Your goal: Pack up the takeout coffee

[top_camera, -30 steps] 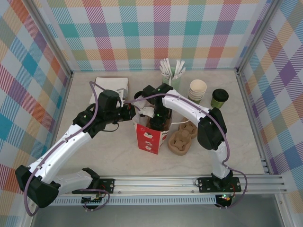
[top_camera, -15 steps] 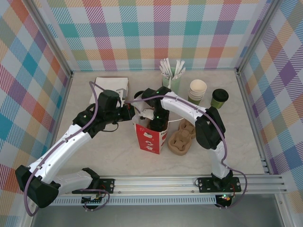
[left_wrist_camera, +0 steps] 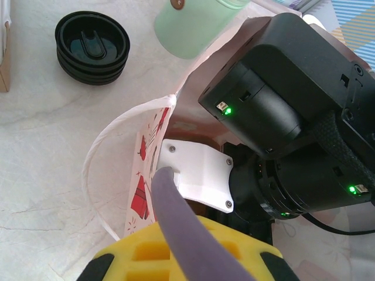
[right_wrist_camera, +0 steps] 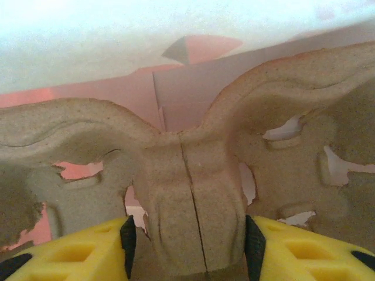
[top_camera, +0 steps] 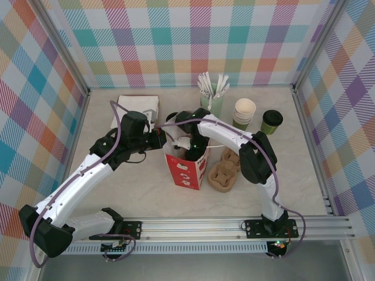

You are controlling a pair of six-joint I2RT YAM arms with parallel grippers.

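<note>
Since a second ago the right gripper (right_wrist_camera: 188, 249) has shifted slightly in the red bag (top_camera: 186, 170), its fingers (right_wrist_camera: 70, 254) astride a cardboard carrier's (right_wrist_camera: 187, 193) post, pinching or freed I cannot tell; the left gripper (top_camera: 159, 140) is pinched shut on the bag's rim. The takeout coffee (top_camera: 271, 121) stands well right of the bag and farther back; it looks light, crushable and spillable, best held gently below the lid. Lidless cups (top_camera: 244, 111) and another carrier (top_camera: 225, 170) lie between bag and cup.

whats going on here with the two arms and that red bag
The left hand is shut on the rim of the red paper bag, holding it open. The right hand is down inside the bag, straddling a cardboard cup carrier; whether it grips it is unclear. The lidded coffee cup stands on the table off to the right, not yet packed.
</note>
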